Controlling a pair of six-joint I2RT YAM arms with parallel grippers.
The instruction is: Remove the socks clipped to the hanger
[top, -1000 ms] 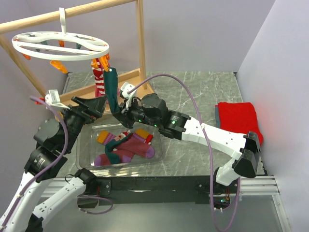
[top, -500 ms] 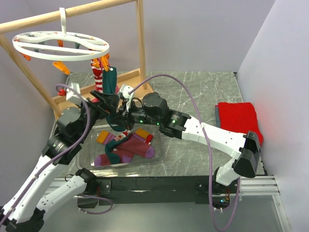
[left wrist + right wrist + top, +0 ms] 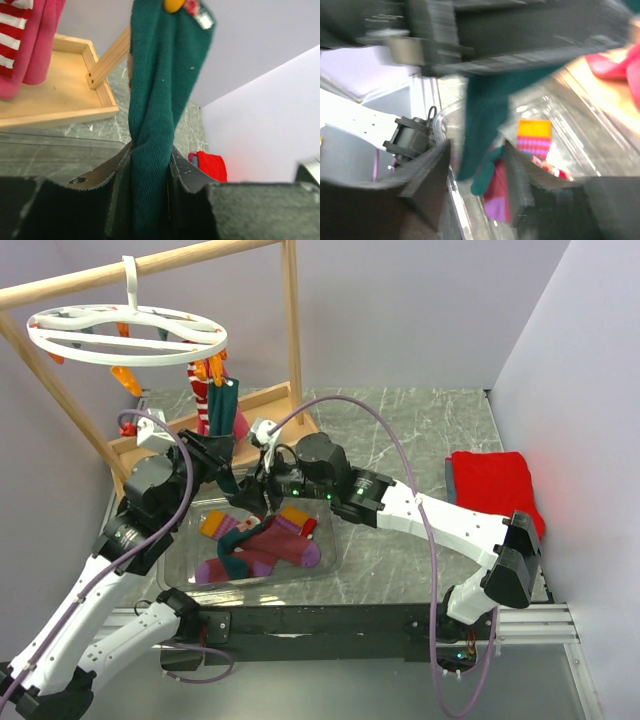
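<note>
The white ring hanger (image 3: 150, 357) hangs from the wooden rail at the upper left. A dark teal sock (image 3: 226, 410) hangs from an orange clip (image 3: 172, 5), beside a red-and-white striped sock (image 3: 205, 400) and a pink sock (image 3: 42, 45). My left gripper (image 3: 222, 452) is shut on the teal sock (image 3: 155, 100), its jaws (image 3: 150, 165) pinching the sock's middle. Just right of it, my right gripper (image 3: 258, 483) is open. In its own view the sock's lower end (image 3: 485, 115) dangles free between the spread fingers (image 3: 477, 170).
A clear plastic bin (image 3: 190, 515) below the grippers holds several loose socks (image 3: 265, 545), one with an orange cuff (image 3: 534, 135). A wooden tray (image 3: 265, 405) and upright post (image 3: 292, 320) stand behind. A folded red cloth (image 3: 495, 485) lies at the right.
My left gripper swung in from the left and shut on the teal sock. My right gripper, which was holding that sock, has opened and let go.
</note>
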